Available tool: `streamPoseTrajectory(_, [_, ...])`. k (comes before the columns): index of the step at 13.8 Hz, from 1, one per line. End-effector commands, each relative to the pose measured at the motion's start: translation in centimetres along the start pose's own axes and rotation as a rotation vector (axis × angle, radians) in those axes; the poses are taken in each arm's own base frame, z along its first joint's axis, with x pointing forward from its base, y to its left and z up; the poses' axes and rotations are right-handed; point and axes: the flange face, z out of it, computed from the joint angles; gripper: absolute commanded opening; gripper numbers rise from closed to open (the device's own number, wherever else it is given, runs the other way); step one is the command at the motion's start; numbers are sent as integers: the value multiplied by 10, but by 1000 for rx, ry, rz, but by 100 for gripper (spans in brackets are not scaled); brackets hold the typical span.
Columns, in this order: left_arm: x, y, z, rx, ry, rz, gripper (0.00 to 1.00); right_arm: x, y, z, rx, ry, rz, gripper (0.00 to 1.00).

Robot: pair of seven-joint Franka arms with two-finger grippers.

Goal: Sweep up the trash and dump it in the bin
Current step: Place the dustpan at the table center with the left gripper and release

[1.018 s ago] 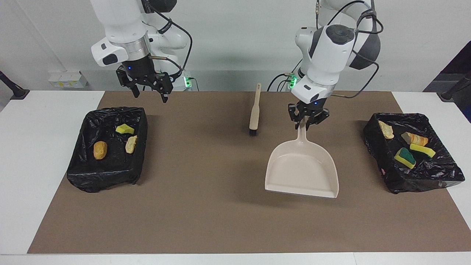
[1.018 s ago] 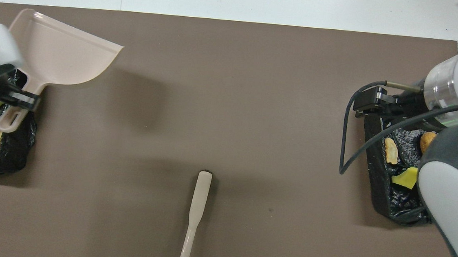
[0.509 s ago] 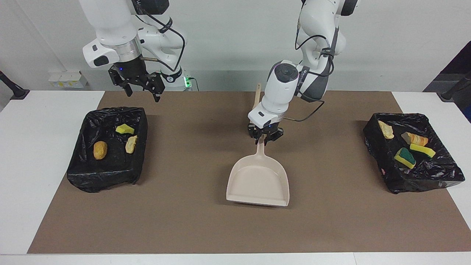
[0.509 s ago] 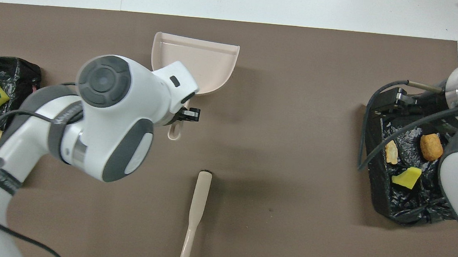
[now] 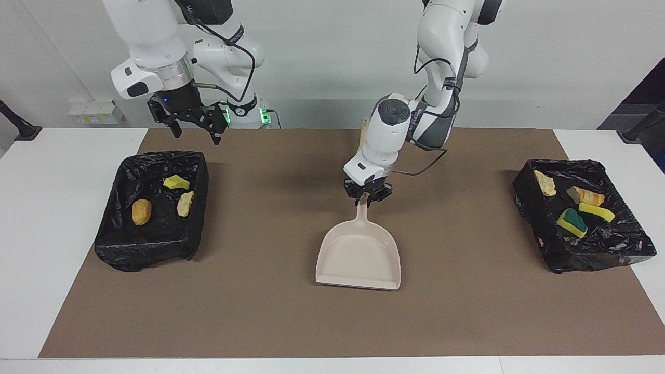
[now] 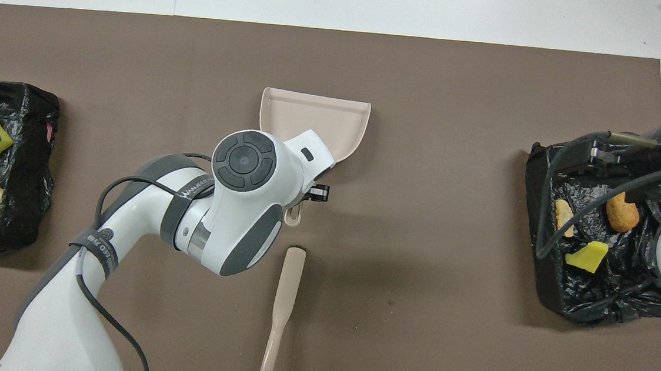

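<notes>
The left tool [image 5: 368, 197] is gripping the handle of the beige dustpan [image 5: 359, 254], whose pan is held just above the brown mat [image 5: 291, 322] at mid-surface. The right tool [image 5: 193, 124] is hanging with fingers spread wide, holding nothing, over the mat's edge beside one black-lined bin [image 5: 111, 244]. The trash [image 5: 141, 211] is sitting inside both bins, three scraps here and four in the other bin [image 5: 597, 254]. The brush [image 6: 279, 317] is lying nearer the robots than the dustpan.

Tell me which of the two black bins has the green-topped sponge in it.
The bin at the left arm's end of the table: its green-and-yellow sponge lies among other scraps. The other bin holds only yellow and tan pieces.
</notes>
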Motion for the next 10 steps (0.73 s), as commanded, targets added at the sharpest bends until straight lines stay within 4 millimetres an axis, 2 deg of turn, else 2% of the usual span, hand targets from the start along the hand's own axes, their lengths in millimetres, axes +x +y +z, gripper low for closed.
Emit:
streamPoseTrajectory(1, [-5, 8, 13, -12, 16, -64, 0, -14, 4, 1, 13, -11, -21, 100])
streamPoseTrajectory(2, [-4, 7, 12, -12, 16, -71, 6, -18, 6, 2, 9, -13, -22, 100])
streamPoseTrajectory(3, [-3, 8, 11, -13, 18, -67, 23, -20, 6, 4, 7, -17, -28, 100])
streamPoseTrajectory(4, [-3, 8, 11, -13, 19, -52, 92, -22, 7, 3, 7, -16, -28, 100])
streamPoseTrajectory(5, [-2, 6, 8, -11, 18, -53, 100, -23, 7, 1, 8, -11, -28, 100])
streamPoseTrajectory(7, [1, -3, -11, -12, 23, -68, 100, -24, 7, 2, 7, -14, -28, 100])
streamPoseTrajectory(10, [13, -35, -36, 14, 7, -115, 100, -23, 7, -1, 9, -8, -31, 100])
